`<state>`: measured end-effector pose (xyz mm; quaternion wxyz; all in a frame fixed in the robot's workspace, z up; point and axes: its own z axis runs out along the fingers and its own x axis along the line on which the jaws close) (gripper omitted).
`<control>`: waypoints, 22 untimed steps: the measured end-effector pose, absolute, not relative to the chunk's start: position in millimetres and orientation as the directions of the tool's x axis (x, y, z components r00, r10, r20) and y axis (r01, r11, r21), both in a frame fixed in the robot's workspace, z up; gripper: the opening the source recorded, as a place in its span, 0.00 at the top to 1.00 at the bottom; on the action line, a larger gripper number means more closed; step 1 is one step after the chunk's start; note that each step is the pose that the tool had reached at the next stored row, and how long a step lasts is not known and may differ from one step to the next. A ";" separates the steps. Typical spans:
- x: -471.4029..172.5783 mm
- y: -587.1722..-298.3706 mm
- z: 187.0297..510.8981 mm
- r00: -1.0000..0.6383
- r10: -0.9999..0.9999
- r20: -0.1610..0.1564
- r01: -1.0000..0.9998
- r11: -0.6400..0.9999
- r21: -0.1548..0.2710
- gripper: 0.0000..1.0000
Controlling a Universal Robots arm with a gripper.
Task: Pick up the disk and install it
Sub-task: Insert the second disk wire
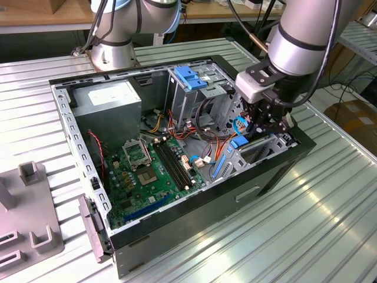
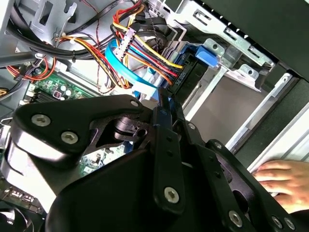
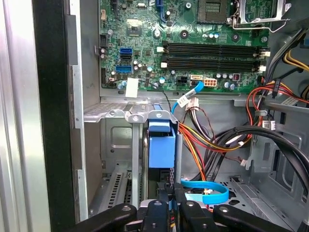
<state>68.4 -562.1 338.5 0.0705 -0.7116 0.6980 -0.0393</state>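
- Exterior view: the pincer (image 1: pixel 263 119) is lowered inside the open computer case (image 1: pixel 194 218) on the slatted worktop (image 1: pixel 306 224), at the drive bay on the exterior view's right. The disk's (image 1: pixel 238 142) blue rail shows below it; the body is hidden.
- First wrist view: the disk (image 3: pixel 161 147) stands edge-up in the metal bay (image 3: pixel 116 116), pincer (image 3: pixel 170 200) fingers together on its edge, tips in view low in the picture.
- Second wrist view: the pincer linkage (image 2: pixel 164 159) blocks the disk; a hand (image 2: pixel 282 181) rests at the case edge.

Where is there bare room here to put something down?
The ribbed table is bare on the exterior view's right of the computer case. Inside the case it is crowded: cables, motherboard, and the tool by the disk.
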 end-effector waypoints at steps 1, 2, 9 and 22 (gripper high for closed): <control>68.4 -562.3 338.2 0.023 -0.999 -0.043 -0.988 -0.016 -0.155 0.84; 68.4 -562.5 338.0 0.023 -0.999 -0.043 -0.988 -0.016 -0.155 0.84; 68.5 -562.6 338.8 0.023 -0.999 -0.044 -0.988 -0.016 -0.156 0.76; 68.4 -562.6 358.3 0.023 -0.999 -0.044 -0.988 -0.016 -0.156 0.90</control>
